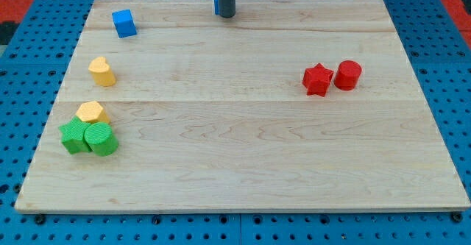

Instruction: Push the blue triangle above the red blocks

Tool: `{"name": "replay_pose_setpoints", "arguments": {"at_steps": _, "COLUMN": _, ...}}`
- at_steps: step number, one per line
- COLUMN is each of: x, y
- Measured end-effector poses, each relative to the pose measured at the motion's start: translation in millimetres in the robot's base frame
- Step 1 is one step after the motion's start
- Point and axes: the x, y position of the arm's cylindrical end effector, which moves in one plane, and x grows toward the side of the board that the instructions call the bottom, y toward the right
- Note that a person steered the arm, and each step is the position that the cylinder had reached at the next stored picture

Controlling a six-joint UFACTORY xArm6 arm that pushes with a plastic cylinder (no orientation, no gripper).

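My tip [226,15] rests at the view's top centre of the wooden board [243,164]. A sliver of a blue block [216,5] shows against the rod's left side, mostly hidden behind it; its shape cannot be made out. A red star [317,79] and a red cylinder [348,75] sit side by side at the view's right, well below and to the right of my tip. A blue cube [124,23] lies at the view's top left.
A yellow block [102,71] lies at the left. Lower left, a yellow hexagon [90,111] touches two green blocks, one star-like [73,136] and one round [101,138]. Blue pegboard [449,68] surrounds the board.
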Motion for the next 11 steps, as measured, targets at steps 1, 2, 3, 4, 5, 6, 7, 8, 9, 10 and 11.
{"name": "replay_pose_setpoints", "arguments": {"at_steps": 1, "x": -8.9, "y": -79.0}}
{"name": "replay_pose_setpoints", "arguments": {"at_steps": 2, "x": -36.1, "y": -72.6}}
{"name": "replay_pose_setpoints", "arguments": {"at_steps": 3, "x": -36.3, "y": -4.5}}
{"name": "replay_pose_setpoints", "arguments": {"at_steps": 4, "x": -19.3, "y": 84.6}}
{"name": "replay_pose_setpoints", "arguments": {"at_steps": 5, "x": -12.7, "y": 165.1}}
{"name": "replay_pose_setpoints", "arguments": {"at_steps": 6, "x": -1.0, "y": 139.5}}
{"name": "replay_pose_setpoints", "arguments": {"at_steps": 7, "x": 38.8, "y": 116.7}}
{"name": "replay_pose_setpoints", "arguments": {"at_steps": 8, "x": 45.1, "y": 187.9}}
{"name": "replay_pose_setpoints", "arguments": {"at_steps": 9, "x": 23.3, "y": 203.4}}
{"name": "replay_pose_setpoints", "arguments": {"at_steps": 10, "x": 55.4, "y": 194.4}}
{"name": "replay_pose_setpoints", "arguments": {"at_steps": 11, "x": 63.3, "y": 66.3}}
